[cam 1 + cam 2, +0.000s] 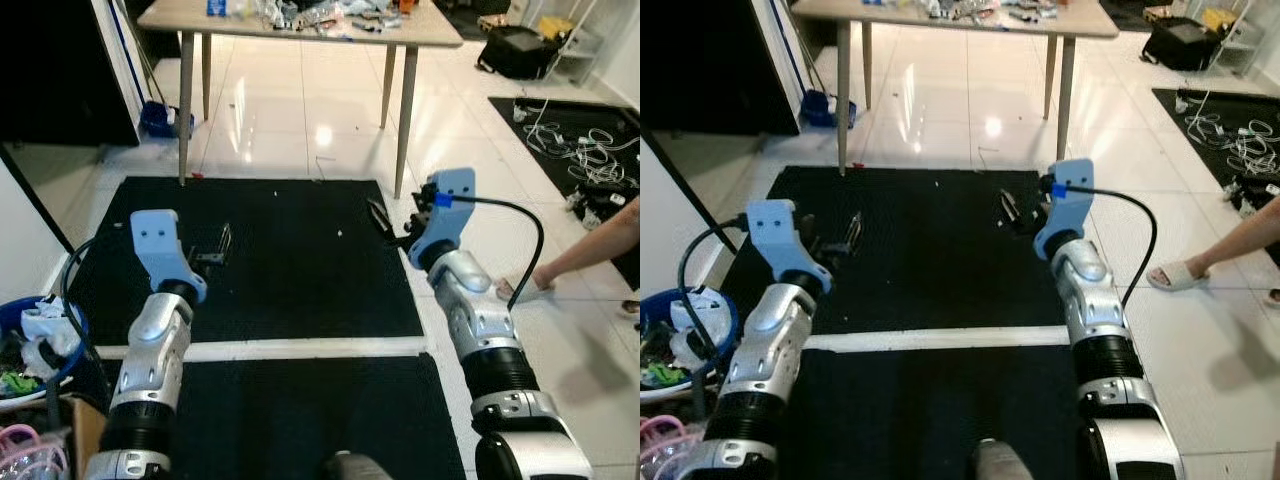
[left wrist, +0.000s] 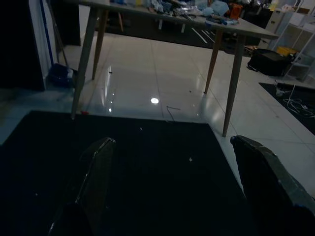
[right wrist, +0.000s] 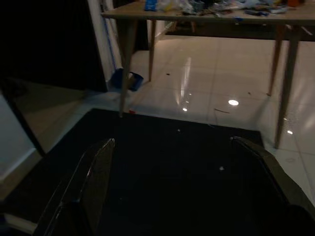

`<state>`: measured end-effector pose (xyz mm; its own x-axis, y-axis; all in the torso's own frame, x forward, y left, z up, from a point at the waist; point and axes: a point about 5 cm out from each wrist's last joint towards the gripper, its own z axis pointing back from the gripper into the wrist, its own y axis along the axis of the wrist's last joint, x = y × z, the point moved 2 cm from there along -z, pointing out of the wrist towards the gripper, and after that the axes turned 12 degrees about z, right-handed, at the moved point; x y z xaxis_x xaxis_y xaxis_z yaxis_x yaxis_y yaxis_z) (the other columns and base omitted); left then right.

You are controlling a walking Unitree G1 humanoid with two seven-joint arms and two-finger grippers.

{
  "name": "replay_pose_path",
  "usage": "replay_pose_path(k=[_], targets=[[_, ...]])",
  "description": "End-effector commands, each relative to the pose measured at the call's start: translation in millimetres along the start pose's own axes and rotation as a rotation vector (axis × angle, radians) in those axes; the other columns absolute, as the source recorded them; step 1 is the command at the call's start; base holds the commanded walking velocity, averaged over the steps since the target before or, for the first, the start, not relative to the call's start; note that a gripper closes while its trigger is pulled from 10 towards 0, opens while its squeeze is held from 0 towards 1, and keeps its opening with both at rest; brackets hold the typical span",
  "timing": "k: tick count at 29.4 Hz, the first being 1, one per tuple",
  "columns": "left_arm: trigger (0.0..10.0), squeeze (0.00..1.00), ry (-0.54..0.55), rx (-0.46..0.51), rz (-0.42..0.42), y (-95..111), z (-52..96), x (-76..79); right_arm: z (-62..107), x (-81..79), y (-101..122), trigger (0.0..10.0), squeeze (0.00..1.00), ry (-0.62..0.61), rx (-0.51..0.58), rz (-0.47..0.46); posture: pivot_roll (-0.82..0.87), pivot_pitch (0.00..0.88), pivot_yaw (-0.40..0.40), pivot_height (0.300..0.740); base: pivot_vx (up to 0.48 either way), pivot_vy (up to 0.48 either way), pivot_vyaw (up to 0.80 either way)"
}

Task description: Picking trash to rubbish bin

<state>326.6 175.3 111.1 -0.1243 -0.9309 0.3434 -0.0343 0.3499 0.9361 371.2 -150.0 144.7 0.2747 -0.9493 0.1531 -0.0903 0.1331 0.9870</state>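
**Two empty grippers over the black mat, bin at the robot's left**

The left gripper [image 2: 170, 182] has its two black fingers [image 2: 96, 182] spread wide with nothing between them, and the right gripper [image 3: 179, 184] likewise holds its two fingers [image 3: 91, 182] well apart and empty. Both hang above the black mat [image 1: 290, 250], the left gripper [image 1: 212, 247] near its left side and the right gripper [image 1: 385, 225] at its right edge.

One blue rubbish bin [image 1: 12, 312] stands off the mat at the robot's left, beside the left arm, already holding crumpled white and green trash [image 1: 35, 335] (the pieces are too jumbled to count). A few white specks [image 1: 339, 234] lie scattered on the mat. One white strip [image 1: 300, 348] crosses the mat just ahead of the robot.

Beyond the mat stands one wooden table [image 1: 300, 30] on four legs, its top cluttered. A blue dustpan [image 1: 160, 120] sits by the table's left legs. To the right, a person's leg [image 1: 590, 250] reaches down to a slippered foot on the white tiles, with loose white cables [image 1: 575, 140] on a second dark mat and a black bag [image 1: 520, 50] farther back.
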Motion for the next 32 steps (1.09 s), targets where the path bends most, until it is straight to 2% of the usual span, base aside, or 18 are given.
replay_pose_path(k=[1,17,32], targets=[[10.0,0.00,-0.023,-0.006,-0.010,-1.5,-1.8,3.7,-0.3,3.6,0.9,10.0,0.00,-0.014,0.003,0.004,-0.05,0.000,-0.013,0.740,0.480,0.000,0.00],[10.0,0.00,-0.070,-0.004,-0.022,-2.0,-2.8,9.7,-1.5,4.0,1.9,10.0,0.00,-0.010,0.001,0.010,-0.05,0.000,-0.018,0.740,0.480,0.000,0.00],[10.0,0.00,-0.094,-0.001,-0.025,-1.5,-3.0,13.0,-2.1,2.9,1.7,10.0,0.00,0.000,-0.002,0.012,-0.05,0.000,-0.018,0.740,0.480,0.000,-0.76]])
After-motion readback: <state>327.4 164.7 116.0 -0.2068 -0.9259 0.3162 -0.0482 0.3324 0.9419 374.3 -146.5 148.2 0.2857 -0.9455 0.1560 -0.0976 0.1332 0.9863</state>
